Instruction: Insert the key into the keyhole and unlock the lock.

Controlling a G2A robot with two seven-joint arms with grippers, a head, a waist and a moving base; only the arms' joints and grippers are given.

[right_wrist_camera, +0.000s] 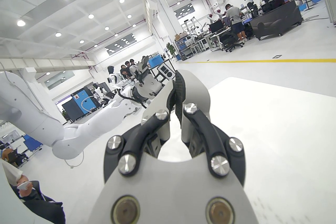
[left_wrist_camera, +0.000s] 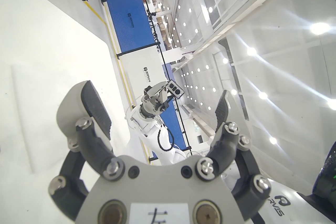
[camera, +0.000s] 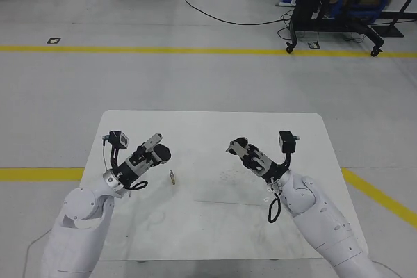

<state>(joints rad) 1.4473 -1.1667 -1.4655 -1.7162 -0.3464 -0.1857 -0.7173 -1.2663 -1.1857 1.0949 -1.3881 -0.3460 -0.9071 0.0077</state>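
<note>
Pre-grasp: left tool [left_wrist_camera: 157, 101] spread, empty; right tool [right_wrist_camera: 176, 93] pressed together, nothing visible in it; small metal piece [camera: 172, 176] (key or lock, can't tell) lies on bench [camera: 264, 222] between them, nearer left, so next: tip a tool down, pinch it.

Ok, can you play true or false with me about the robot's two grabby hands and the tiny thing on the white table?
1. The left gripper, grey with black ribbed pads, is open and empty. True.
2. The right gripper is wide open. False: its fingers are closed together.
3. A small dark metal object sits on the white rectangular table. True.
4. The right gripper holds that object. False: it rests on the table, apart from both grippers.
</note>
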